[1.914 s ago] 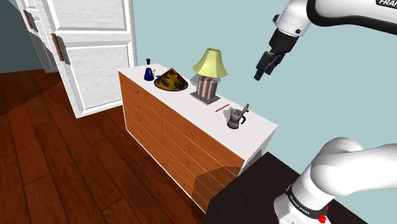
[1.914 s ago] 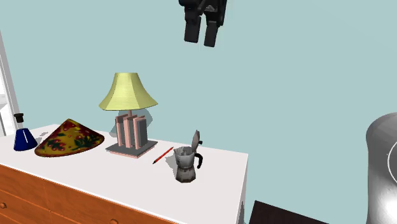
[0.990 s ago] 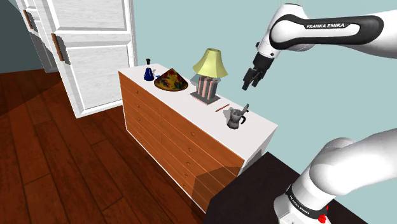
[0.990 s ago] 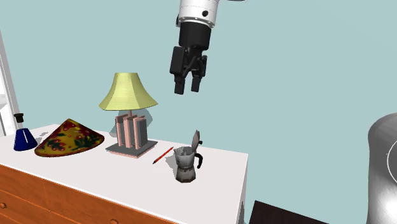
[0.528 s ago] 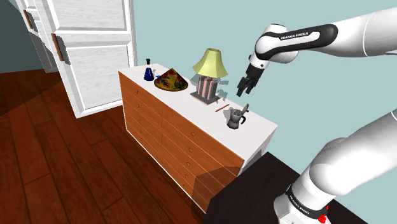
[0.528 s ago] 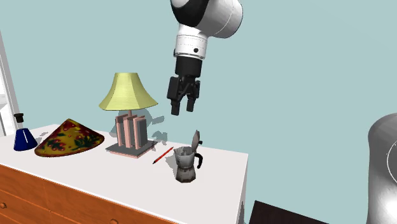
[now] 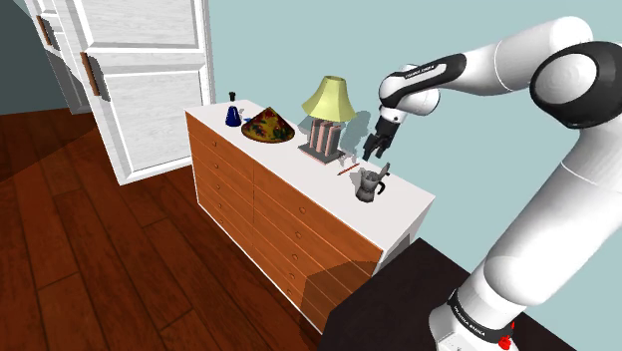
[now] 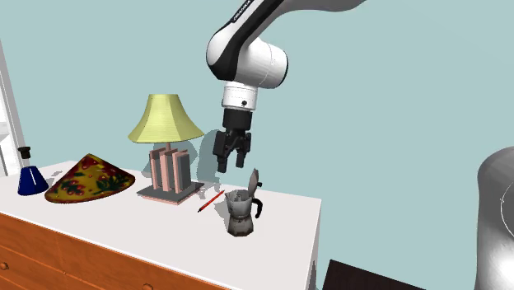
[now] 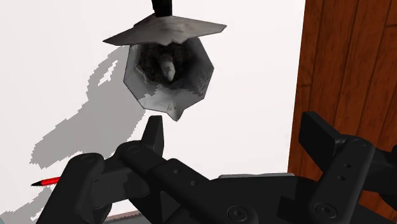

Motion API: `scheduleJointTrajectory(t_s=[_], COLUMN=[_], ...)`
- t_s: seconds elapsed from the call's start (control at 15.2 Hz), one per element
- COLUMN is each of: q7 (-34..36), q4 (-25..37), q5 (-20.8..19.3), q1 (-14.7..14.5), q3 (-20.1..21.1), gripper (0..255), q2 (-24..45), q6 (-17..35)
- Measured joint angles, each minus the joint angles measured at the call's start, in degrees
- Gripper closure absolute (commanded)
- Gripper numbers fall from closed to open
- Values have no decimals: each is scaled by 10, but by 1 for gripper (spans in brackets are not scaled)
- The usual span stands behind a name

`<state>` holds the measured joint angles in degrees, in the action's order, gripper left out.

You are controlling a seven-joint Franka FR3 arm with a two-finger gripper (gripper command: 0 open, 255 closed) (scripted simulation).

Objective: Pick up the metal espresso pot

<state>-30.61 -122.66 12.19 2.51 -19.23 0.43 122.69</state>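
Note:
The espresso pot [image 7: 370, 184] is a grey faceted pot with a black handle and its lid flipped up. It stands on the white top of a wooden dresser [image 7: 299, 224], near the end closest to the arm's stand. My gripper [image 7: 373, 150] hangs just above it, a little toward the lamp side, fingers pointing down. In the second exterior view the gripper [image 8: 231, 163] is above and slightly left of the pot [image 8: 240, 212]. In the wrist view the open pot [image 9: 167, 70] lies beyond the gripper [image 9: 235, 137], whose fingers stand apart with nothing between them.
On the dresser there is also a red pencil [image 7: 348, 170] beside the pot, a yellow-shaded lamp [image 7: 330, 100], a colourful wedge-shaped object [image 7: 267, 126] and a blue flask [image 7: 232, 112]. A white panelled door [image 7: 140, 80] stands past the dresser's far end. The dresser edge [image 9: 331, 63] runs close to the pot.
The gripper has come down from high above the dresser and toward the shoulder view's left, ending just over the pot. The pot and other objects have not moved.

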Motion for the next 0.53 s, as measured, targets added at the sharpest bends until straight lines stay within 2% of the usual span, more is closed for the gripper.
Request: scheduleJointTrajectory(t_s=[0.26, 0.53], q7=[-48, -71], q4=[52, 57], q5=[51, 75], q1=[16, 24], q3=[-6, -4], gripper=[0, 0], q2=[90, 127], q6=[6, 27])
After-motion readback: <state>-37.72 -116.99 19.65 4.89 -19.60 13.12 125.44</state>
